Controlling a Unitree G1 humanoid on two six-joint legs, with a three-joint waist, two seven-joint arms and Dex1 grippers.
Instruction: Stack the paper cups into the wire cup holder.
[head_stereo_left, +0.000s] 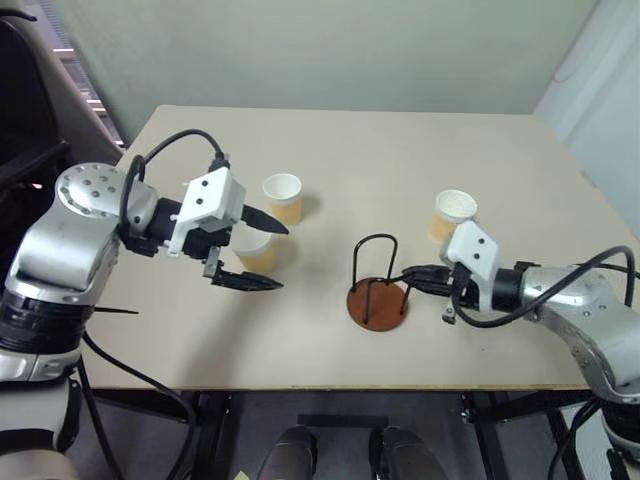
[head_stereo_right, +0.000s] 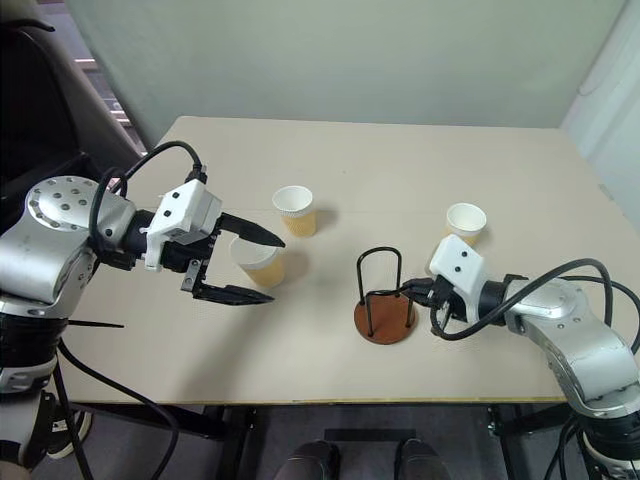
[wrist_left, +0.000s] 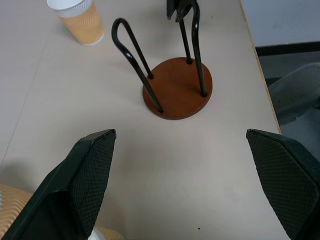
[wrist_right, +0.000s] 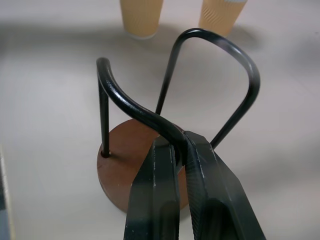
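**Right gripper clamped on the wire cup holder; left gripper spread beside a paper cup**

The wire cup holder (head_stereo_left: 377, 290), a reddish-brown disc with two black wire loops, stands on the beige table (head_stereo_left: 330, 355) near its front edge and serves as the landmark. The right gripper (wrist_right: 181, 150) reaches the holder from its right; its fingers are clenched around the nearer loop, well above the disc. To the holder's left, the left gripper (head_stereo_left: 262, 254) hovers with its jaws spread wide and empty. The nearest paper cup (head_stereo_left: 253, 247) stands upright behind those fingers, possibly touching one. A second cup (head_stereo_left: 283, 197) stands beyond it, also left and back of the holder. The third cup (head_stereo_left: 452, 214) stands behind the holder, to its right.
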